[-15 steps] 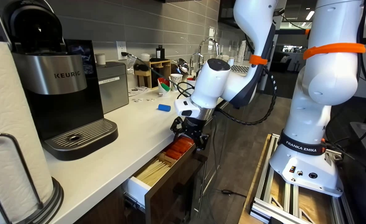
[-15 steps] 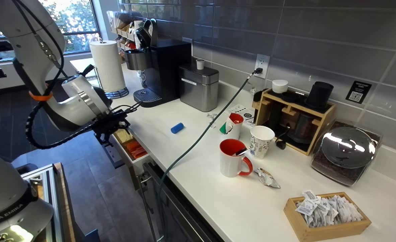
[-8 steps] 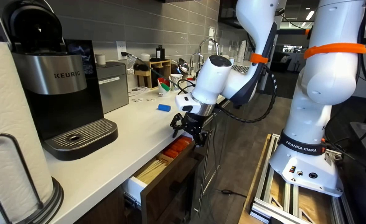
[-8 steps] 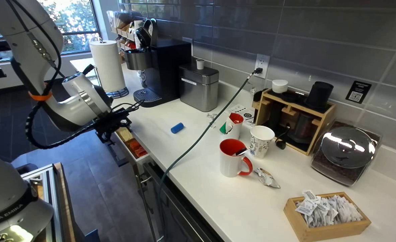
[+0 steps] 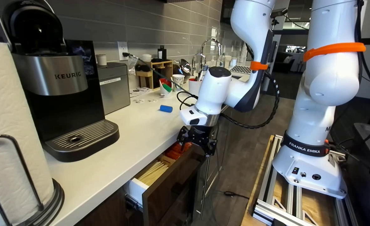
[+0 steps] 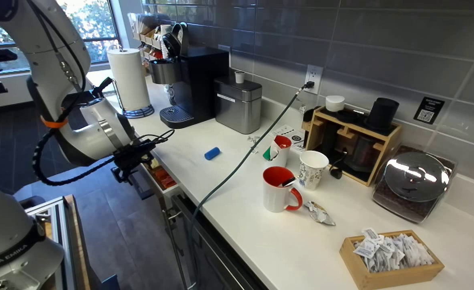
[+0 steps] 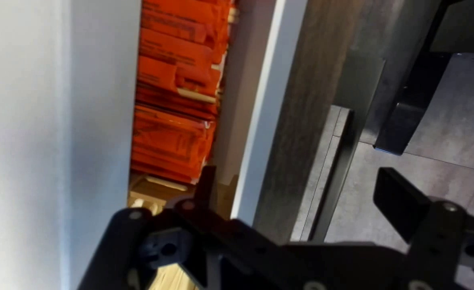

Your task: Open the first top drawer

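Note:
The first top drawer, with its dark brown front panel [image 5: 169, 188] and white side wall [image 5: 135, 190], stands pulled out from under the counter. In its compartments lie pale wooden sticks [image 5: 153, 173] and orange-red packets [image 7: 172, 137]. My gripper [image 5: 195, 150] hangs nearly upright over the panel's far end, its jaws wide apart. In the wrist view the gripper [image 7: 297, 175] straddles the drawer front's top edge [image 7: 301, 121]: one finger is over the compartments, the opposite one outside over the floor. I see a gap between both fingers and the panel. In an exterior view the arm [image 6: 100, 137] partly covers the drawer.
The white counter [image 5: 141, 125] overhangs the drawer close beside my gripper. A metal bar handle [image 5: 205, 185] stands beyond the drawer front. A green cable [image 6: 229, 177] crosses the counter and hangs over its edge. A blue cylinder [image 6: 212, 153] and mugs [image 6: 277, 189] sit on top.
The drawer slid slightly inward between one second and half a second ago, and has stayed still since. My gripper has swung from tilted to nearly upright and come down lower over the panel.

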You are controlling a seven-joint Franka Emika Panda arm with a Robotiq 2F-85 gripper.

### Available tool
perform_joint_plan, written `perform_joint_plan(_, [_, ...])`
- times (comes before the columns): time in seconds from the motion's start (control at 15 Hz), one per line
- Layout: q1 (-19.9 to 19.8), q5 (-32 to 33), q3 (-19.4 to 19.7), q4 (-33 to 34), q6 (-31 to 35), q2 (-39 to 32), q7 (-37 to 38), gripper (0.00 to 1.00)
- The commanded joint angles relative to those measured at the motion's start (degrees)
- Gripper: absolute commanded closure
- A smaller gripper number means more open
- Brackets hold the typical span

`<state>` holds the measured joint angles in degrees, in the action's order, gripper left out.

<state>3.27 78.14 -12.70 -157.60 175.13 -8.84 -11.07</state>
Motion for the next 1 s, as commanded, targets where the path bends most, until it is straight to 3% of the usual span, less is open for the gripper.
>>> perform_joint_plan(0.0, [0.0, 0.0, -0.1, 0.0, 0.0, -0.1, -0.2, 0.00])
perform_joint_plan(0.4, [-0.7, -2.1, -0.2, 0.1, -1.4, -0.9, -1.6, 0.00])
perform_joint_plan(0.47, [0.7, -4.0, 1.7, 0.2, -1.1, -2.1, -3.1, 0.00])
perform_joint_plan(0.73, [-6.5, -12.6, -2.6, -0.2, -3.1, -9.3, -15.7, 0.00])
perform_joint_plan(0.93, [-15.3, -20.2, -9.4, -0.3, -6.1, -9.2, -26.5, 0.00])
